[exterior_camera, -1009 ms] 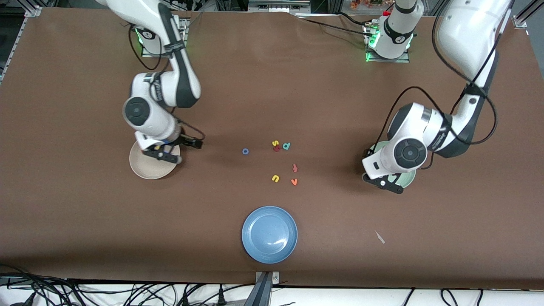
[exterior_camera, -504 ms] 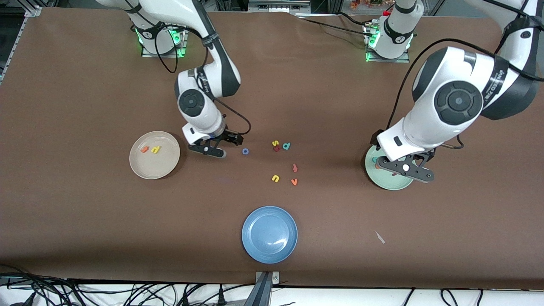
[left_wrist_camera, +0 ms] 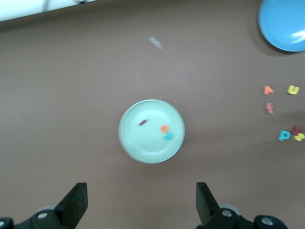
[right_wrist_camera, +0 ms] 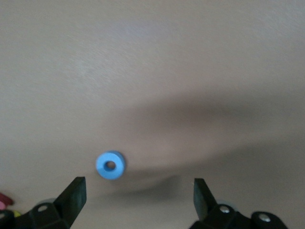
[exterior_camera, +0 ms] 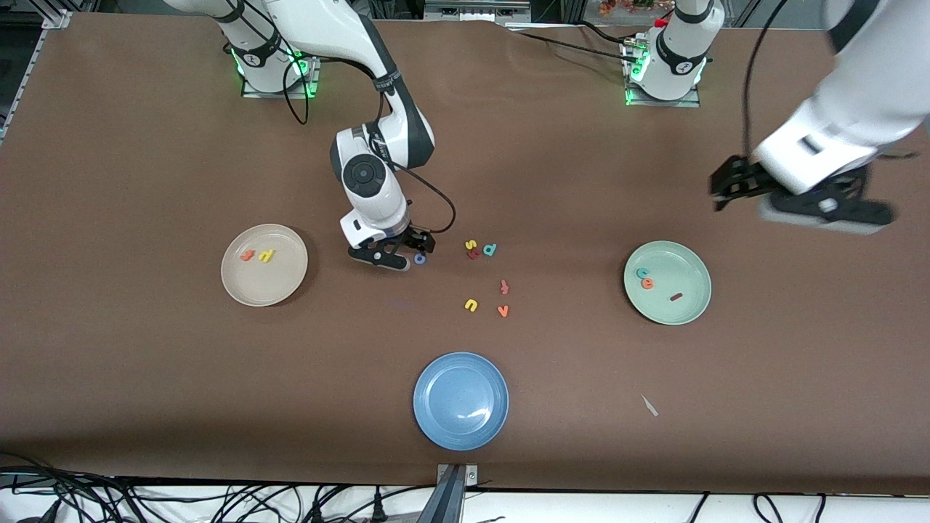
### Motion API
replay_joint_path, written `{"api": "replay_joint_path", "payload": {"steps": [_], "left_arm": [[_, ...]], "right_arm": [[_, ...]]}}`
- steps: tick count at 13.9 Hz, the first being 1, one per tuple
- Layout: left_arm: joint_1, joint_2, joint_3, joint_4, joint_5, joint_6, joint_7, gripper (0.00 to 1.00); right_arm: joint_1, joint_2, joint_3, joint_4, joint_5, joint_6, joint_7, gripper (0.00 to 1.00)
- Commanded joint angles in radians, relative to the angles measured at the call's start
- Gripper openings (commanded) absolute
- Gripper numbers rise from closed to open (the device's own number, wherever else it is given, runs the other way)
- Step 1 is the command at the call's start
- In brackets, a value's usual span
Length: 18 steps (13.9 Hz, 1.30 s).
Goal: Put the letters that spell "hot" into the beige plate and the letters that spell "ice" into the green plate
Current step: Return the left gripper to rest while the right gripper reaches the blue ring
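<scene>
Brown bench (exterior_camera: 145, 145) carries three plates. At the right arm's end, the beige plate (exterior_camera: 283, 280) holds the orange t (exterior_camera: 248, 255) and yellow h (exterior_camera: 267, 255). At the left arm's end, the green plate (exterior_camera: 683, 309) holds the teal c (exterior_camera: 642, 274), orange e (exterior_camera: 647, 283) and red i (exterior_camera: 676, 296). Mid-bench, the right gripper (exterior_camera: 396, 259) hangs with jaws apart, empty, just over the blue o (exterior_camera: 419, 258). High over the bench near the green plate, the left gripper (exterior_camera: 799, 200) is spread wide and empty. Spare letters lie mid-bench, and the blue plate (exterior_camera: 461, 428) sits near the front edge.
</scene>
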Motion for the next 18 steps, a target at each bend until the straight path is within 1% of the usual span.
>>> {"api": "replay_joint_path", "payload": {"steps": [1,4,6,7,8,10,12,14,16,18], "left_arm": [[0.064,-0.114,0.018,-0.140,-0.034,0.017,0.028,1.00],[0.085,-0.114,0.025,-0.149,-0.047,0.017,0.068,1.00],[0.054,-0.114,0.089,-0.149,-0.087,0.017,0.094,1.00],[0.039,-0.111,0.102,-0.147,-0.084,0.017,0.121,1.00],[0.040,-0.108,0.103,-0.147,-0.084,0.017,0.129,1.00],[0.057,-0.106,0.113,-0.147,-0.084,0.008,0.132,1.00],[0.057,-0.097,0.113,-0.126,-0.083,-0.035,0.134,1.00],[0.057,-0.082,0.113,-0.108,-0.083,-0.038,0.129,1.00],[0.055,-0.082,0.113,-0.106,-0.083,-0.038,0.123,1.00],[0.055,-0.067,0.113,-0.092,-0.084,-0.038,0.128,1.00]], "right_arm": [[-0.004,0.055,0.008,0.076,0.002,-0.007,0.011,1.00],[-0.004,0.092,0.011,0.110,0.006,-0.007,0.020,1.00],[-0.001,0.091,0.017,0.104,0.017,-0.007,0.022,0.99],[-0.001,0.091,0.019,0.099,0.017,-0.007,0.024,0.97],[0.003,0.091,0.019,0.098,0.017,-0.009,0.024,0.89],[0.002,0.088,0.024,0.096,0.017,-0.026,0.017,0.69],[0.002,0.085,0.024,0.096,0.017,-0.042,0.017,0.57],[0.000,0.081,0.022,0.096,0.017,-0.059,0.010,0.47],[-0.001,0.081,0.022,0.098,0.017,-0.059,0.010,0.41],[-0.001,0.081,0.022,0.098,0.017,-0.059,0.005,0.32]]}}
